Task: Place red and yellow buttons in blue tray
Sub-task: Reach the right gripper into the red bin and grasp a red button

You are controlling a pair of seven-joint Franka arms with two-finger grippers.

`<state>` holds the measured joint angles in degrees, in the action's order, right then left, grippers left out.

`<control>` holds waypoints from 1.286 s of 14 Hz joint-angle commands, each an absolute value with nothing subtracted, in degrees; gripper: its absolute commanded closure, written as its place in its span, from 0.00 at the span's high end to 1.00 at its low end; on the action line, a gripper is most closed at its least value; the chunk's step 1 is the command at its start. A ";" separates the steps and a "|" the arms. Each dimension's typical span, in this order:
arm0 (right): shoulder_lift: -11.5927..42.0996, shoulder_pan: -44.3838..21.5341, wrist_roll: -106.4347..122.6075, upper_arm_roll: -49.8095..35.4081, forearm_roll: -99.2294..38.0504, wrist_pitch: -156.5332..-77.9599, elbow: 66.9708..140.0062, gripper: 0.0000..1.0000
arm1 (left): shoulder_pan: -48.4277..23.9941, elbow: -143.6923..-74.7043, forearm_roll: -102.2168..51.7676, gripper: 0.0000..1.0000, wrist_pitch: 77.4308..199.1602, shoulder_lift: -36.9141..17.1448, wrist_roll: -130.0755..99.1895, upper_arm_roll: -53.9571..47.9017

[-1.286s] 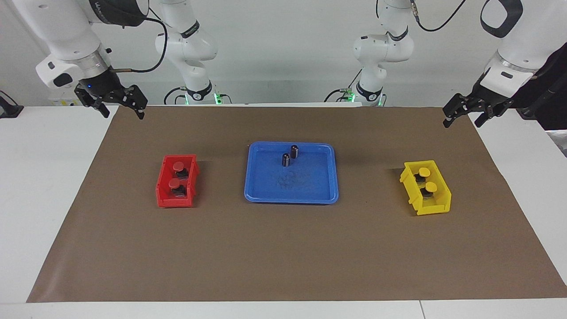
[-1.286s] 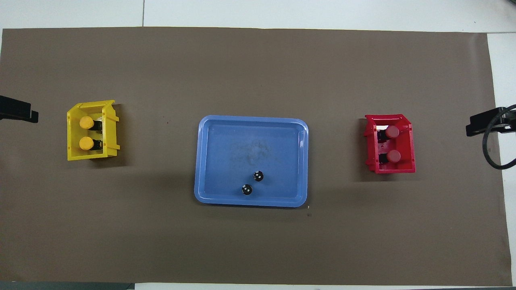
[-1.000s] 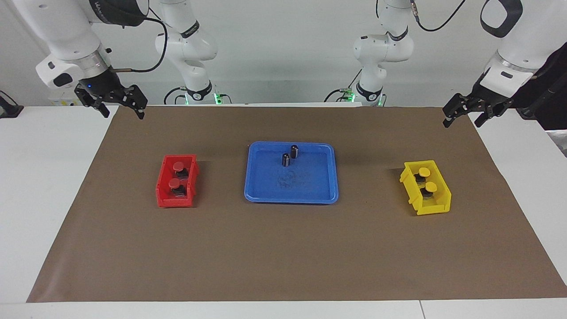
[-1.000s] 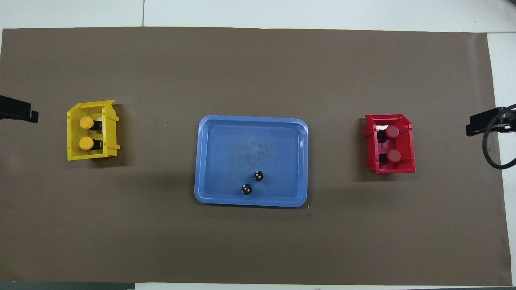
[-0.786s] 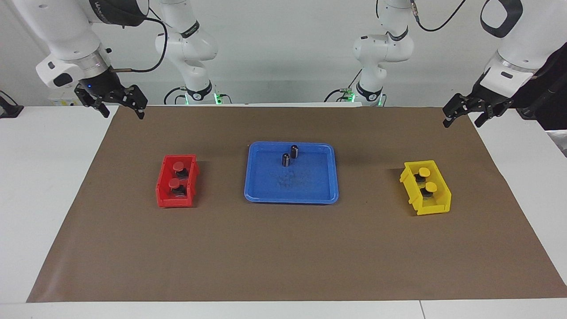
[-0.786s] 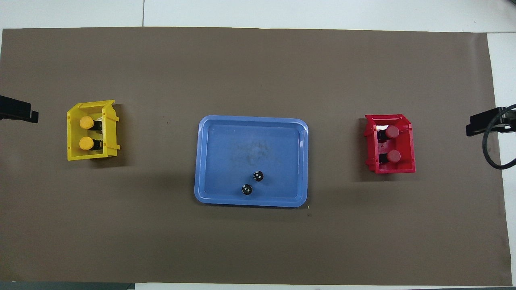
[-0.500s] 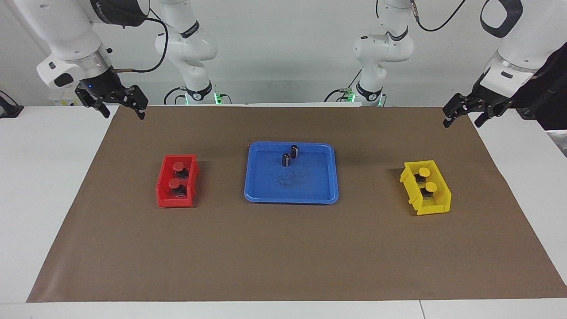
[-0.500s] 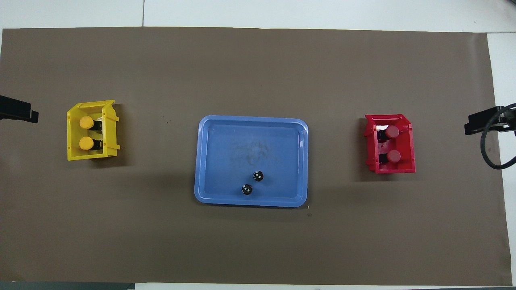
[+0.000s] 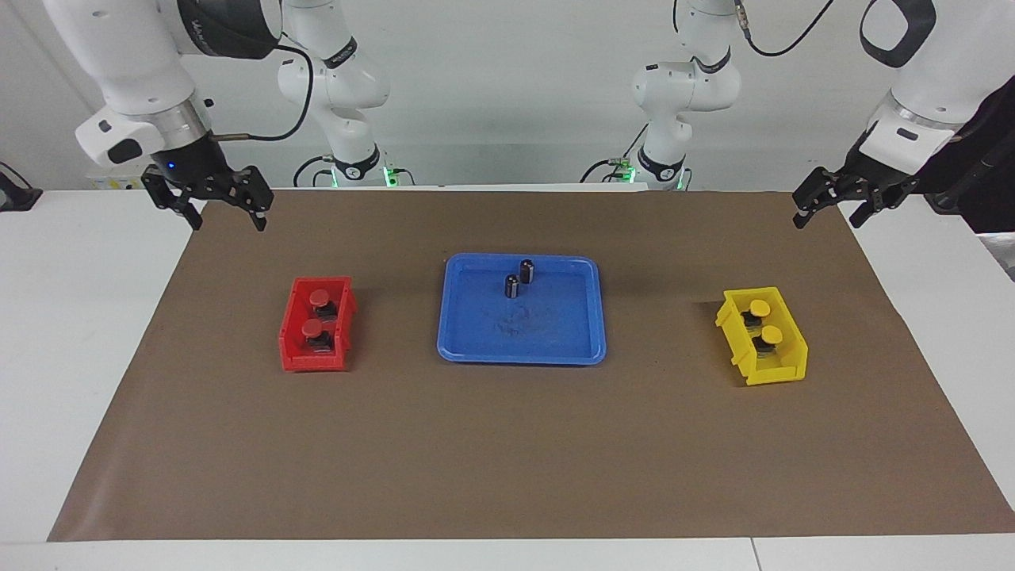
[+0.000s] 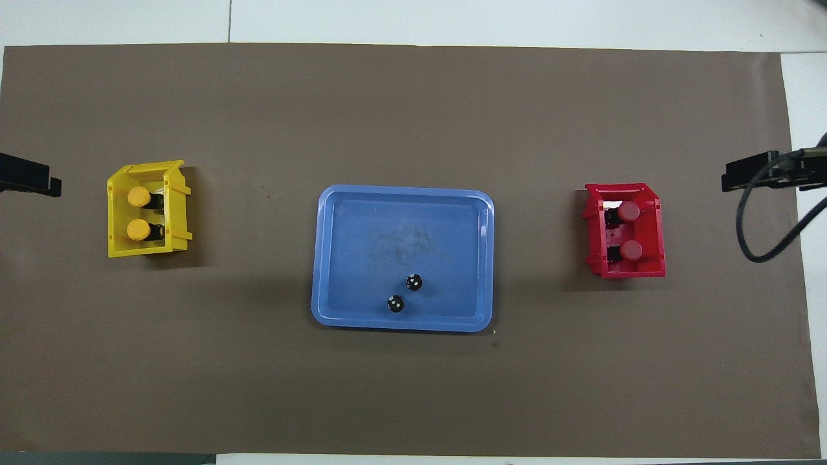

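Two red buttons (image 9: 319,297) (image 9: 312,327) sit in a small red bin (image 9: 295,357); they also show in the overhead view (image 10: 628,211). Two yellow buttons (image 9: 759,308) (image 9: 768,336) sit in a small yellow bin (image 9: 781,373), also seen from overhead (image 10: 138,196). The blue tray (image 9: 555,341) lies mid-table between the bins (image 10: 362,258). My right gripper (image 9: 224,216) is open and empty in the air over the mat's edge at the right arm's end. My left gripper (image 9: 826,216) is open and empty over the mat's edge at the left arm's end and waits.
Two small dark cylinders (image 9: 526,270) (image 9: 512,285) stand upright in the tray, near its rim nearest the robots (image 10: 413,282). A brown mat (image 9: 507,444) covers most of the white table. The right arm's cable (image 10: 753,219) hangs beside the red bin.
My right gripper has moved a little toward the middle of the table and lower, closer to the red bin. The left gripper, the bins, the tray and the buttons have not moved.
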<state>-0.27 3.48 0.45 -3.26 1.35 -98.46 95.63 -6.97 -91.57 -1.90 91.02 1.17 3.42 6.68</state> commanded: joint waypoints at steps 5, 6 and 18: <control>4.92 3.52 0.26 -3.43 -1.93 -120.63 109.83 0.76 | -6.68 -93.16 -1.93 1.00 90.53 2.73 4.31 6.59; 5.27 3.43 0.09 -3.51 -2.02 -122.50 111.34 0.73 | -6.68 -93.16 -1.93 1.00 90.53 2.81 4.31 6.59; 7.74 2.64 0.09 -3.52 -2.02 -132.71 121.19 0.63 | -6.68 -93.16 -1.93 1.00 90.53 2.81 4.31 6.59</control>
